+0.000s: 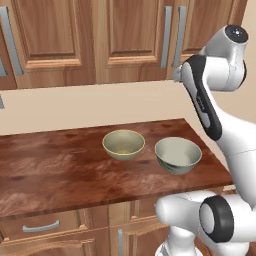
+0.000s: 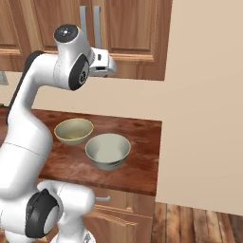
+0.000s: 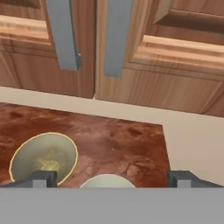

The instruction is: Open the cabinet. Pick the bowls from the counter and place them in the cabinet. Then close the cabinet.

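**Ahead of our hand, two upright handles**

Above and ahead of our hand (image 3: 112,179), its jaws spread wide and empty, the closed cabinet (image 3: 175,65) shows paired vertical handles (image 3: 117,37); both bowls (image 3: 43,158) sit below on the worktop (image 3: 127,140)

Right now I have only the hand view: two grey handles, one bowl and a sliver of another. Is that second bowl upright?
Observer: Yes. The grey-green bowl stands upright on the counter, right of the beige bowl, with a gap between them.
Operator: Are both cabinet doors shut higher up?
Observer: The cabinet doors look flush and shut as far as the base views reach.
Operator: Anything beside the counter's right end?
Observer: Just open wooden floor; the plain beige wall is behind.
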Controlling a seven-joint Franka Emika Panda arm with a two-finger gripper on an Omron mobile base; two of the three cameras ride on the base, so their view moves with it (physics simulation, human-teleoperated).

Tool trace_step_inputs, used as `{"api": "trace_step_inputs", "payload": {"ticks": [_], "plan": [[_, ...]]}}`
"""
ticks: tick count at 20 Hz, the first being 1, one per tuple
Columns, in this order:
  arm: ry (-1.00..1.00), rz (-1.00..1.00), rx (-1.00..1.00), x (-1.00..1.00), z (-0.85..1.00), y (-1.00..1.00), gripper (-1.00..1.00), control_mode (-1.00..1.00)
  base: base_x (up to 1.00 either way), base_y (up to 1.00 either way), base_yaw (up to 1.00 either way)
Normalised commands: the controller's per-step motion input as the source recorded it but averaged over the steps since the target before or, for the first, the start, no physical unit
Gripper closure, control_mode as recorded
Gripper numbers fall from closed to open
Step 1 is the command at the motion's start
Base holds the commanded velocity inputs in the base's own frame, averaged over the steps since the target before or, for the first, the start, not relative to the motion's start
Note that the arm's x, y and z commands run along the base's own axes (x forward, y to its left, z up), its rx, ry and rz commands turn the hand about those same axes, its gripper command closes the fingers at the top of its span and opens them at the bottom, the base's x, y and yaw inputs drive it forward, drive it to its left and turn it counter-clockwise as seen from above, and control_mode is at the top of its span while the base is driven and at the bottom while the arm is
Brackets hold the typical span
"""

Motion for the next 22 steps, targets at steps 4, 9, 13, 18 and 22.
{"api": "trace_step_inputs", "payload": {"ticks": [4,9,13,18,22], "plan": [[0.00,0.00,0.00,0.19,0.20,-0.06,-1.00,-1.00,0.00,0.00,0.00],[0.02,-0.06,-0.03,0.20,0.50,0.00,-1.00,-1.00,0.00,0.00,0.00],[0.00,0.00,-0.06,0.36,0.25,0.02,-1.00,-1.00,0.00,0.00,0.00],[0.01,0.00,0.00,0.54,0.15,0.13,-1.00,-1.00,0.00,0.00,0.00],[-0.01,0.00,0.00,0.43,0.03,0.01,-1.00,-1.00,0.00,0.00,0.00]]}}
